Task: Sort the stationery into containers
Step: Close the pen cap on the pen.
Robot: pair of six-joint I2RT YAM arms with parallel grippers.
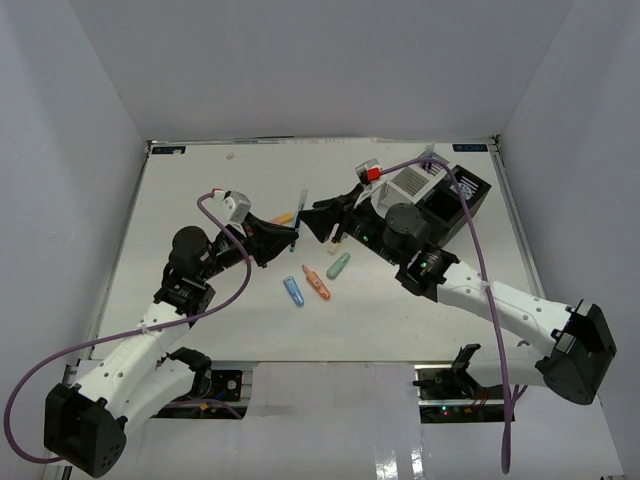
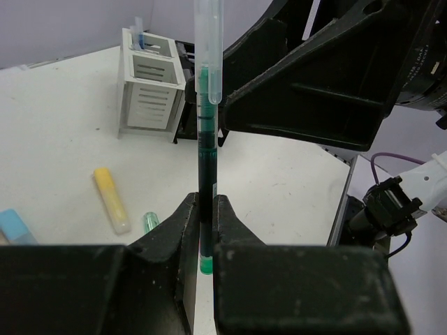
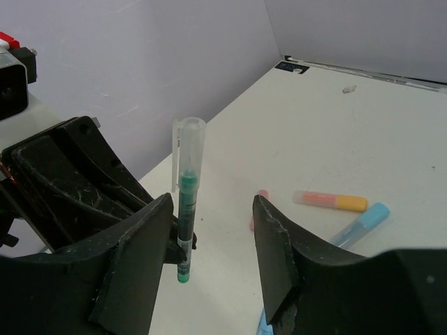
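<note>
Top view: the left gripper [image 1: 283, 236] pinches the green pen [image 1: 300, 208] upright above the table [image 1: 190, 200], with the right gripper [image 1: 322, 224] just beside it; the white box [image 1: 410, 183] and black box [image 1: 458, 200] sit far right. Left wrist: jaws clamped tight on the pen's lower end. Right wrist: jaws parted, gripping nothing, the pen standing beside one finger, and an orange marker [image 3: 328, 201] and a blue marker [image 3: 361, 224] lying beyond
</note>
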